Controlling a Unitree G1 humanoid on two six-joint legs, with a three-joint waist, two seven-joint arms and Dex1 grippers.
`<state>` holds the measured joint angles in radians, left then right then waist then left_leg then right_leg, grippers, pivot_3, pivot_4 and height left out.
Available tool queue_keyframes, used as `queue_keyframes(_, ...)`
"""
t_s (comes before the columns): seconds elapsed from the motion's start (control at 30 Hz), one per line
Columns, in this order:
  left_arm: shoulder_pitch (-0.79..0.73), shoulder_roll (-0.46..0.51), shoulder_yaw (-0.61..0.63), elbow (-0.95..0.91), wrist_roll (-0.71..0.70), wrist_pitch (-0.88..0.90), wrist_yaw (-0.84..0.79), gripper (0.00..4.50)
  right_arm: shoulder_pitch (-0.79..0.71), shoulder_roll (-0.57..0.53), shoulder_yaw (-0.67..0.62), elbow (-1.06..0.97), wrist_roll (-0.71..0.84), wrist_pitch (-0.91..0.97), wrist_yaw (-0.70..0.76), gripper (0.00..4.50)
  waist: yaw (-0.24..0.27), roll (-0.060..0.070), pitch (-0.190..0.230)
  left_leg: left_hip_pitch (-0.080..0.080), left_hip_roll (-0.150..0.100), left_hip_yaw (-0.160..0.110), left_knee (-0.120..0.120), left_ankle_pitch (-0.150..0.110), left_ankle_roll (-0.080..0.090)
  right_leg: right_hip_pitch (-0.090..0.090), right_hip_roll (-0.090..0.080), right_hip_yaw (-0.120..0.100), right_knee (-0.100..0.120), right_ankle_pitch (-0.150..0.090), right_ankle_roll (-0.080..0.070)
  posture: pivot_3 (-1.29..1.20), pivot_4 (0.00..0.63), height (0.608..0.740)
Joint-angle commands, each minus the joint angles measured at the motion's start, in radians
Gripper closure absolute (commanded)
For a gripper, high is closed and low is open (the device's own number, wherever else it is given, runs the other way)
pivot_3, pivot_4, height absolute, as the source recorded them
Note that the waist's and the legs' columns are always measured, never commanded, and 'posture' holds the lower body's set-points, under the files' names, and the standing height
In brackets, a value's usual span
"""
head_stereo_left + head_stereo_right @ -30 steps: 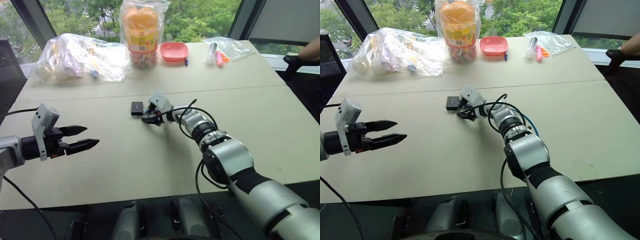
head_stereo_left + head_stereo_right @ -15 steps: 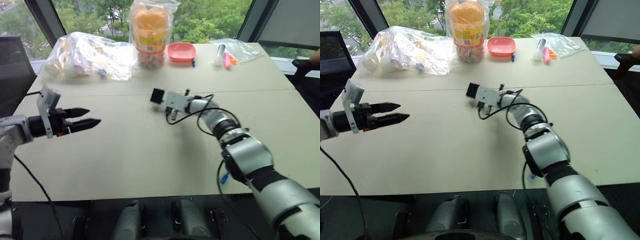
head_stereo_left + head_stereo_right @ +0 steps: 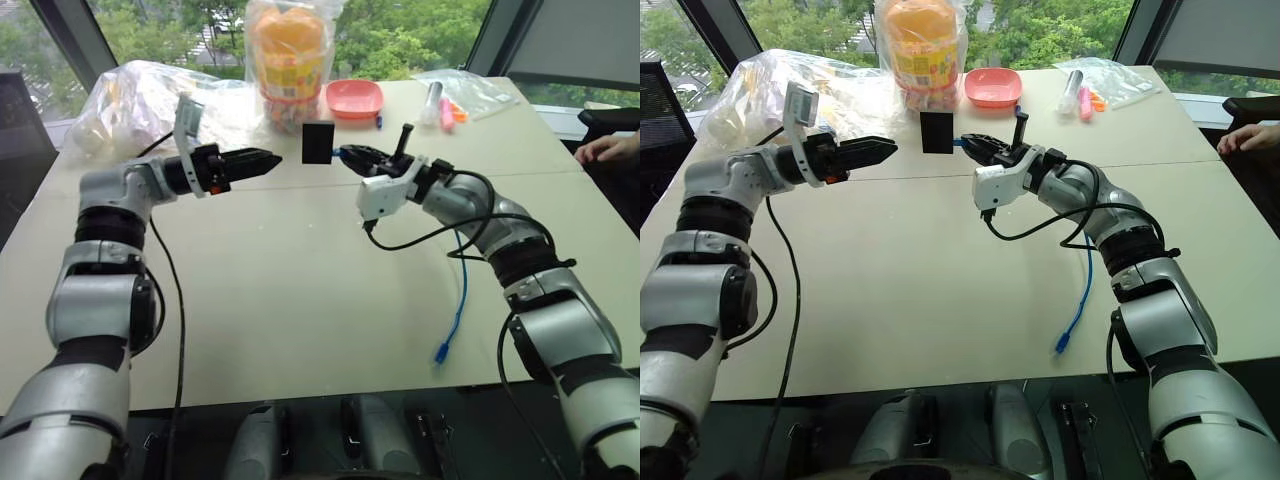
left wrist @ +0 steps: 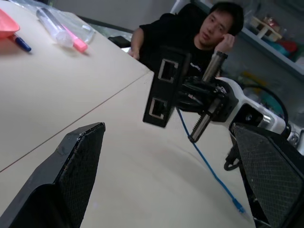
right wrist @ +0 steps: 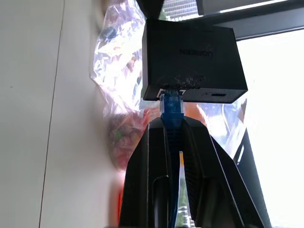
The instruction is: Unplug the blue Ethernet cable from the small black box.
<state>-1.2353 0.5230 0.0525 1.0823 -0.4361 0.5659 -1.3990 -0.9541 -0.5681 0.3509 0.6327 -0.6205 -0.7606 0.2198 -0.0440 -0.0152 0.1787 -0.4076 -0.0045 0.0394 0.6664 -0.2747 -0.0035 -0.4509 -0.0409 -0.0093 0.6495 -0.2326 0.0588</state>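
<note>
Left eye view: small black box [image 3: 319, 142] raised above the beige surface [image 3: 300, 300], hanging between the two arms, in front of the snack bag with the orange lid [image 3: 289, 60]. Right gripper [image 3: 352, 155] just beside the box, fingers clenched on the blue Ethernet cable [image 3: 458, 290] close behind its plug, carrying box and cable together. Rest of the cable drooping away from the box along the right arm, free plug lying near the surface's front edge. Left gripper [image 3: 262, 157] on the box's other side, near it but apart, fingers released. Right eye view: same layout; pink bowl [image 3: 992, 86] and marker bag behind the box, a person's hand far off at the surface's edge. Left wrist view: box seen port side on, two empty ports facing the left fingers [image 4: 71, 166], spread wide either side with nothing between them; a seated person beyond the box. Right wrist view: right fingers [image 5: 156, 156] pinched on the blue cord directly under the box, plug seated in a port on the box's lower face. Step in hand, as a judgement: bringing the left fingers around the box body. Best done by closing squarely on the box's flat faces, clear of the plug side, then pulling straight along the plug's axis; release tab likely needs pressing, otherwise risk of the cord slipping through the right fingers.
</note>
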Motion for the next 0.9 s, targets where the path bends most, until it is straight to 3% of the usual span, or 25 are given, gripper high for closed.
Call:
queue_keyframes(0.03, -0.084, -0.027, 0.006, 0.076, 0.051, -0.073, -0.05, 0.0, 0.022, -0.011, -0.018, -0.112, 0.026, 0.018, 0.03, 4.46, 0.002, 0.0, 0.0, 0.0, 0.0, 0.0, 0.0, -0.001, 0.001, 0.0, 0.0, 0.0, 0.0, 0.0, 0.0, 0.0, 0.15, 0.74)
queue_keyframes(0.23, -0.135, -0.075, 0.003, 0.142, 0.119, -0.127, -0.099, 0.0, 0.074, -0.006, -0.025, -0.196, 0.042, 0.066, 0.073, 4.46, 0.001, -0.001, 0.001, -0.001, -0.001, 0.001, 0.002, -0.002, 0.004, 0.0, -0.001, 0.0, 0.0, 0.001, 0.002, 0.0, 0.15, 0.74)
queue_keyframes(0.33, -0.14, -0.089, 0.001, 0.156, 0.15, -0.135, -0.132, 0.84, 0.093, -0.005, -0.03, -0.231, 0.051, 0.086, 0.089, 4.5, 0.002, -0.001, 0.001, -0.001, -0.001, 0.001, 0.002, -0.002, 0.004, 0.0, 0.0, 0.0, 0.0, 0.001, 0.002, 0.0, 0.15, 0.74)
queue_keyframes(0.57, -0.143, -0.1, 0.013, 0.165, 0.194, -0.151, -0.168, 3.76, 0.117, -0.004, -0.033, -0.276, 0.066, 0.118, 0.117, 4.5, 0.002, -0.001, 0.001, 0.0, -0.001, 0.001, 0.002, -0.001, 0.004, 0.0, 0.0, 0.0, 0.0, 0.001, 0.002, 0.0, 0.15, 0.74)
queue_keyframes(0.6, -0.14, -0.1, 0.012, 0.165, 0.201, -0.157, -0.169, 4.01, 0.117, -0.005, -0.033, -0.278, 0.065, 0.121, 0.119, 4.5, 0.002, -0.001, 0.001, 0.0, -0.001, 0.001, 0.002, -0.001, 0.004, 0.0, 0.0, 0.0, 0.0, 0.001, 0.002, 0.0, 0.15, 0.74)
queue_keyframes(0.7, -0.134, -0.105, 0.027, 0.169, 0.207, -0.175, -0.116, 4.0, 0.12, -0.003, -0.035, -0.284, 0.084, 0.128, 0.136, 4.5, 0.003, -0.001, 0.001, 0.0, -0.001, 0.001, 0.002, -0.001, 0.004, 0.0, 0.0, 0.0, 0.0, 0.001, 0.002, 0.0, 0.15, 0.74)
queue_keyframes(0.83, -0.122, -0.101, 0.044, 0.171, 0.209, -0.181, -0.085, 4.0, 0.149, -0.014, -0.053, -0.3, 0.133, 0.19, 0.193, 2.8, 0.003, -0.001, 0.001, 0.0, -0.001, 0.001, 0.002, -0.001, 0.004, 0.0, -0.001, 0.0, 0.0, 0.001, 0.002, 0.0, 0.15, 0.74)
queue_keyframes(0.9, -0.107, -0.095, 0.044, 0.164, 0.209, -0.176, -0.097, 4.0, 0.214, -0.019, -0.117, -0.337, 0.199, 0.308, 0.214, 1.64, 0.003, -0.001, 0.001, 0.0, -0.001, 0.0, 0.002, -0.001, 0.004, 0.0, -0.001, 0.0, 0.0, 0.001, 0.002, 0.0, 0.15, 0.74)
